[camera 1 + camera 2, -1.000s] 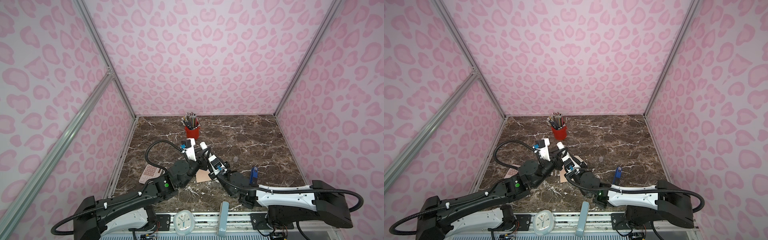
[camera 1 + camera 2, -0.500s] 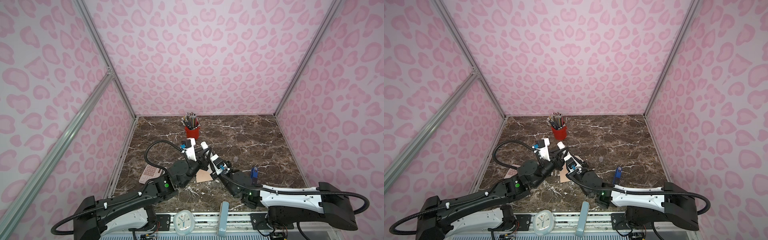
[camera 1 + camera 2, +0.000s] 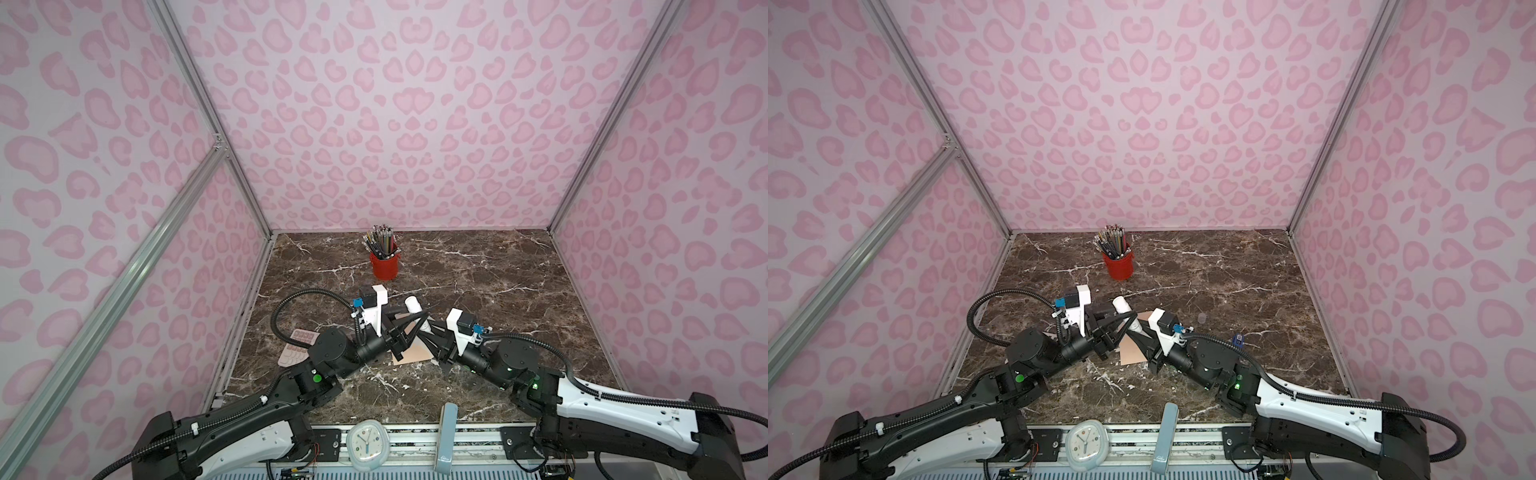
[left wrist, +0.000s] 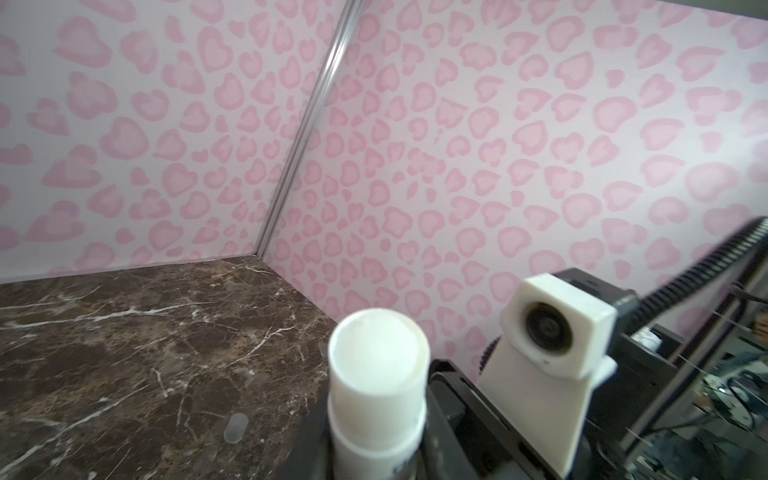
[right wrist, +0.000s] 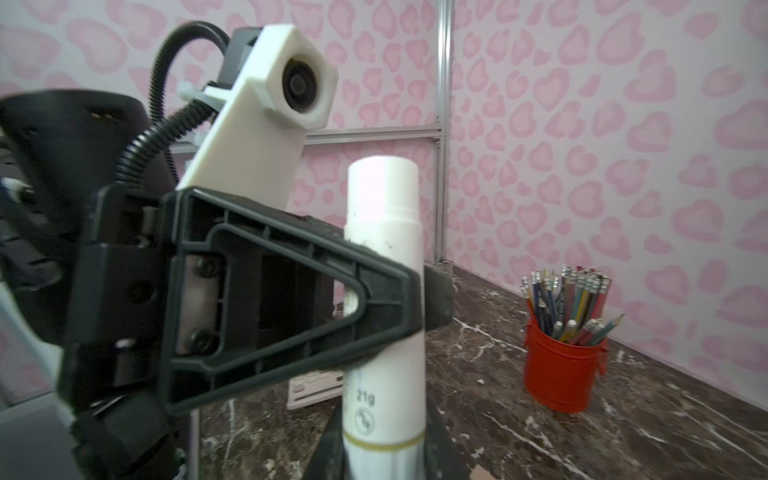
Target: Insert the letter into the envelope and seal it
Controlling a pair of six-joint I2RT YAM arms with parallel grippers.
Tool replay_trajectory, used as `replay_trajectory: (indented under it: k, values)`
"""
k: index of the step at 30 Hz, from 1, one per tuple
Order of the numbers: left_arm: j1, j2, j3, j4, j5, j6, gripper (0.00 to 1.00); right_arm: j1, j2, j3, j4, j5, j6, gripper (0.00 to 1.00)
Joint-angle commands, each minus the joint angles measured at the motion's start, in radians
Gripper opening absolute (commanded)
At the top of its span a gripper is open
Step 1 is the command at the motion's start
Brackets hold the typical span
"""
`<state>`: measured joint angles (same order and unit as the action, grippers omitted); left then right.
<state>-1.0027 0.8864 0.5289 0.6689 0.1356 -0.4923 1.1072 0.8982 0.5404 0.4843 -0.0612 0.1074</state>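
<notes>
right gripper [image 5: 384,453] drawn back rightward, gripping one glue stick [image 5: 384,232] together with left gripper [image 4: 378,424], one envelope [image 3: 411,353] beneath

Lit brightly and evenly, with only faint, soft shadows around the red metal bucket of pencils [image 3: 384,266] in both top views. Left the dark brown marble-patterned tabletop [image 3: 478,270] beside that bucket dull, without glare. Stretched wide-angle toward every edge. Blurred the white cylindrical glue stick [image 4: 376,386] in the left wrist view, bleached its cap in the right wrist view, and softened the left gripper [image 5: 428,299] nearer the lens than the bucket.
</notes>
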Motion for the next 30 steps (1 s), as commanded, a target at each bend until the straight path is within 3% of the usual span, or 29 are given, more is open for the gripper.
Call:
replay_trajectory:
  k: [1, 4, 10, 14, 17, 20, 22, 24, 30]
  values:
    - [0.000, -0.018, -0.040, -0.008, 0.350, -0.007, 0.04, -0.038, -0.039, 0.004, 0.077, -0.227, 0.139, 0.05]
    - [0.001, -0.029, -0.054, 0.006, 0.419, -0.009, 0.04, -0.092, -0.061, 0.021, 0.048, -0.356, 0.206, 0.05]
    - [0.001, -0.025, -0.051, 0.007, 0.490, -0.002, 0.04, -0.169, -0.049, 0.051, 0.000, -0.499, 0.291, 0.05]
    - [0.001, -0.026, -0.051, -0.001, 0.491, 0.004, 0.04, -0.183, -0.033, 0.059, -0.009, -0.528, 0.304, 0.05]
    - [0.001, -0.039, -0.054, -0.021, 0.453, 0.015, 0.04, -0.185, -0.031, 0.069, -0.060, -0.514, 0.269, 0.13]
    - [0.001, -0.059, -0.042, -0.073, 0.326, 0.023, 0.04, -0.175, -0.054, 0.064, -0.136, -0.423, 0.169, 0.35]
    - [0.001, -0.080, -0.024, -0.135, 0.168, 0.027, 0.04, -0.157, -0.080, 0.041, -0.159, -0.326, 0.094, 0.47]
    - [0.001, -0.097, 0.002, -0.207, -0.013, 0.029, 0.04, -0.135, -0.094, 0.005, -0.147, -0.235, 0.030, 0.54]
    - [-0.003, -0.118, 0.053, -0.292, -0.307, 0.049, 0.04, -0.047, -0.067, -0.064, -0.060, 0.015, -0.129, 0.64]
